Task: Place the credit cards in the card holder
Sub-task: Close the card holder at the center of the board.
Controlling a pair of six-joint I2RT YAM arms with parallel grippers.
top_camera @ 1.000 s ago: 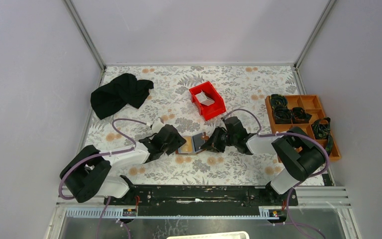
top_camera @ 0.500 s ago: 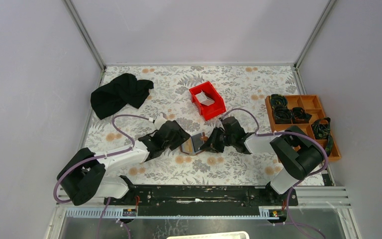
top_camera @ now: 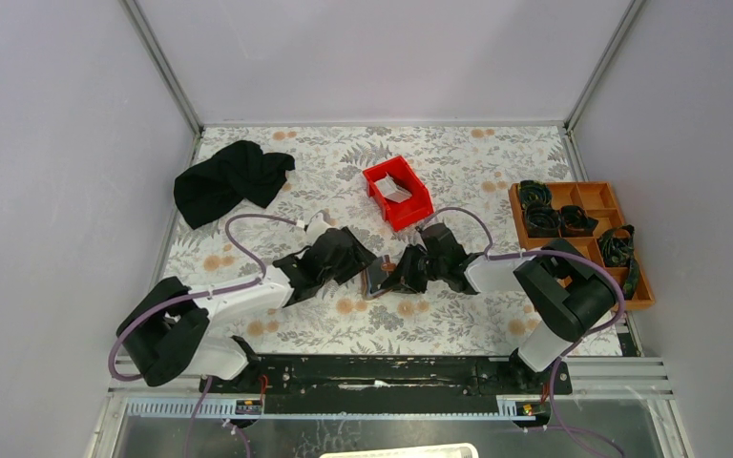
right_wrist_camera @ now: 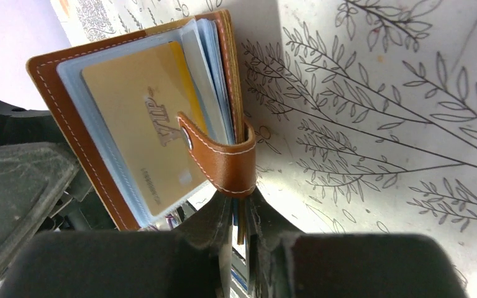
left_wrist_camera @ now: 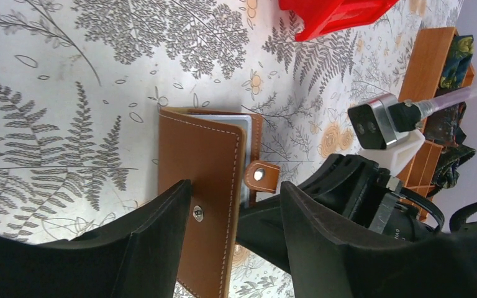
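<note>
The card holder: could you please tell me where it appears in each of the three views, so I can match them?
Top external: the card holder sits mid-table, between the left tool and the right tool.
Left wrist: lower centre-left, outer cover towards the camera.
Right wrist: upper left, open, with a gold card showing.
Shared landmark: the fern-print tablecloth lies under it in all three views.

The left arm (top_camera: 239, 301) and right arm (top_camera: 492, 275) have white links, bulky black joints and black fingers (left_wrist_camera: 323, 248); a purple cable (left_wrist_camera: 456, 97) loops along each.
</note>
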